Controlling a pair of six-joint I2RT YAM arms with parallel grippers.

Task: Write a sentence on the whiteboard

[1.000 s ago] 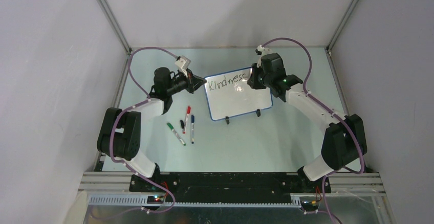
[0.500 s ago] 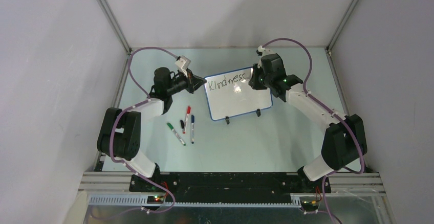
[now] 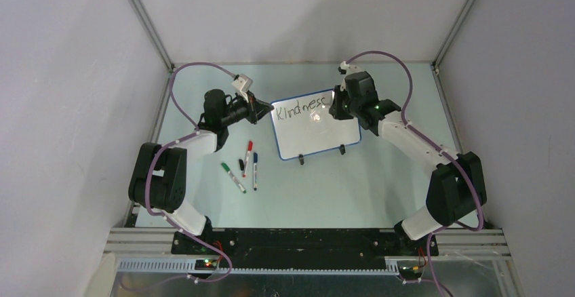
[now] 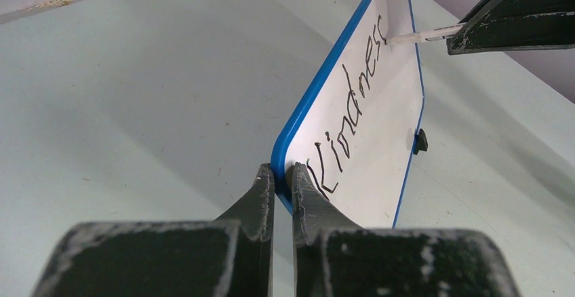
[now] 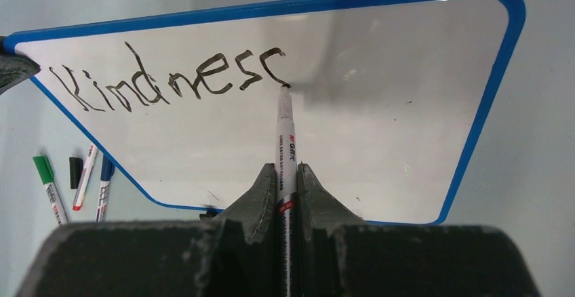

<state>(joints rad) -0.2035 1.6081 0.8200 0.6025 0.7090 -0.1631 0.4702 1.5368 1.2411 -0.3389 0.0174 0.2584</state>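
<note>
Glossy blue-rimmed white whiteboard [image 3: 317, 133] stands mid-bench [image 3: 339, 188], left pincer [image 4: 283, 173] clamped on its left rim. Right-wrist view, unlike the top view, shows right pincer [image 5: 286, 169] gripping white marker [image 5: 285, 131], tip touching the black handwritten sentence [image 5: 169, 80].

Pale table [image 3: 380, 182] under whiteboard [image 3: 319, 131], green marker [image 3: 232, 177], red marker [image 3: 247, 158], blue marker [image 3: 255, 171], cap [image 3: 241, 164]

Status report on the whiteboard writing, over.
Left claw shut on whiteboard corner. Right claw shut on marker, tip on the sentence, at "Kindness". Spare markers lie aside.
</note>
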